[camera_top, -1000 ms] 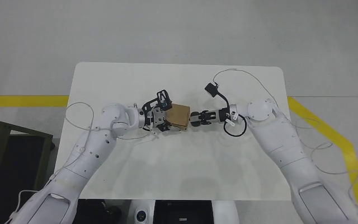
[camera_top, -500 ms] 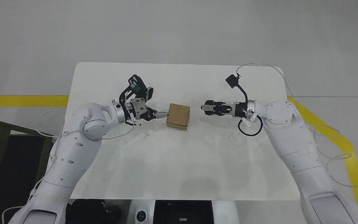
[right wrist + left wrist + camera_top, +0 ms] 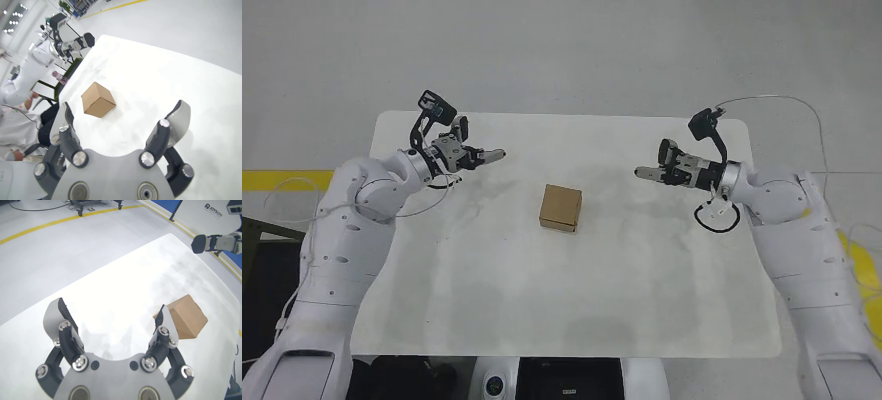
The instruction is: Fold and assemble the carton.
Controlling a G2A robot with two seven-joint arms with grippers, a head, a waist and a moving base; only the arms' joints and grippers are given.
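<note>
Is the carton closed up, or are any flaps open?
Closed: the carton sits as a cube with no flaps sticking out; its underside is hidden.

One brown carton [image 3: 560,208], one white surface [image 3: 642,290], and two robot hands: left hand [image 3: 112,303], right hand [image 3: 122,102].

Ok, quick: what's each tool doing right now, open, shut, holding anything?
Left tool: open, holding nothing.
Right tool: open, holding nothing.
The carton lies apart from both.
</note>
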